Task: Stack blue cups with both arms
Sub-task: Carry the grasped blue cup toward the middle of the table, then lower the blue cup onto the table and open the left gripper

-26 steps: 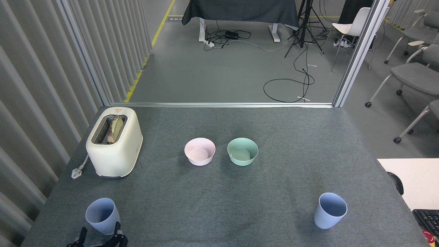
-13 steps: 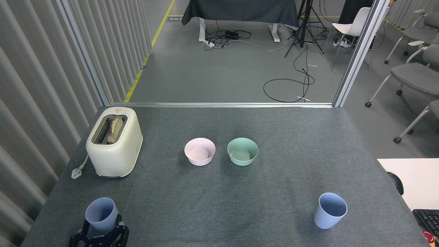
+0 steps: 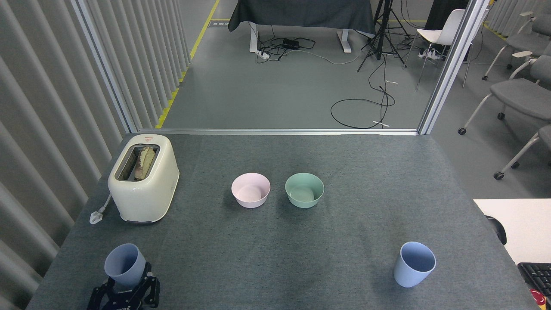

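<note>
Currently the counter (image 3: 353, 172) carries a toaster (image 3: 144, 178), pink bowl (image 3: 251, 190) and green bowl (image 3: 304, 190), all clear of both cups. Left end effector (image 3: 125, 286) brackets the left blue cup (image 3: 122, 265); closure cannot be determined. Risk: an off-centre grip tips it. Right blue cup (image 3: 414, 264) stands well apart; right end effector unseen.

You see an evenly lit, rather bright picture; the light comes from above and is soft. Just beyond your left gripper (image 3: 125, 289), the blue cup (image 3: 123, 263) gives almost no shadow. Farther ahead and to its right, faint shadows lie under the pink bowl (image 3: 250, 190) and the green bowl (image 3: 304, 190). Everything is sharp, with no glare and no blur.
</note>
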`<state>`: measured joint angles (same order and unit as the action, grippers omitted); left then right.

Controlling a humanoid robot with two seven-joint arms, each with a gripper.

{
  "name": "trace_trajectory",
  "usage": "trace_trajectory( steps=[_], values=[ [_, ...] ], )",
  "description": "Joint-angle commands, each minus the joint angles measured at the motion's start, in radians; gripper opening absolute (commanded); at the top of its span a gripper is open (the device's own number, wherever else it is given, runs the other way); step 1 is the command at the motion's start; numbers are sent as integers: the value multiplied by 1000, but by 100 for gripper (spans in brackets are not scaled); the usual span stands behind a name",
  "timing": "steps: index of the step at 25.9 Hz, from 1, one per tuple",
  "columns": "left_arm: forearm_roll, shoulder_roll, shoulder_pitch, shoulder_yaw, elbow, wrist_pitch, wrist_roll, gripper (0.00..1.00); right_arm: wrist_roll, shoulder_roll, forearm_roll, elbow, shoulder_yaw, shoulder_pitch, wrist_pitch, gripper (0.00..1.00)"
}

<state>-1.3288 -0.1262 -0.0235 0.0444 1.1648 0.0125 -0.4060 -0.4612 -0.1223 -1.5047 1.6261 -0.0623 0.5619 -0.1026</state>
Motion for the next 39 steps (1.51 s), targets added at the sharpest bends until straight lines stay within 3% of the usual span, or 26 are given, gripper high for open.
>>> trace_trajectory(
  steps=[1, 5, 8, 12, 16, 28, 39],
  values=[
    [-4, 0, -4, -60, 65, -8, -2, 66, 0, 0, 0, 0, -1, -1, 0, 100],
    [-26, 10, 13, -270, 122, -8, -7, 66, 0, 1, 0, 0, -10, -1, 1, 100],
    [-148, 48, 46, -410, 118, 0, -14, 65, -4, 0, 0, 0, -10, -1, 1, 100],
    [-332, 160, 56, -456, 105, -9, -14, 65, -5, 0, 0, 0, -10, -1, 18, 100],
    [-362, 200, 57, -526, 59, -2, -14, 65, -5, 0, 0, 0, -10, -1, 26, 100],
    [-360, 223, 97, -529, -74, 53, -34, 68, -5, 0, 0, 0, -21, -1, 26, 100],
    [-349, 227, 97, -529, -82, 63, -51, 74, -5, 0, 0, 0, -21, -1, 26, 100]
  ],
)
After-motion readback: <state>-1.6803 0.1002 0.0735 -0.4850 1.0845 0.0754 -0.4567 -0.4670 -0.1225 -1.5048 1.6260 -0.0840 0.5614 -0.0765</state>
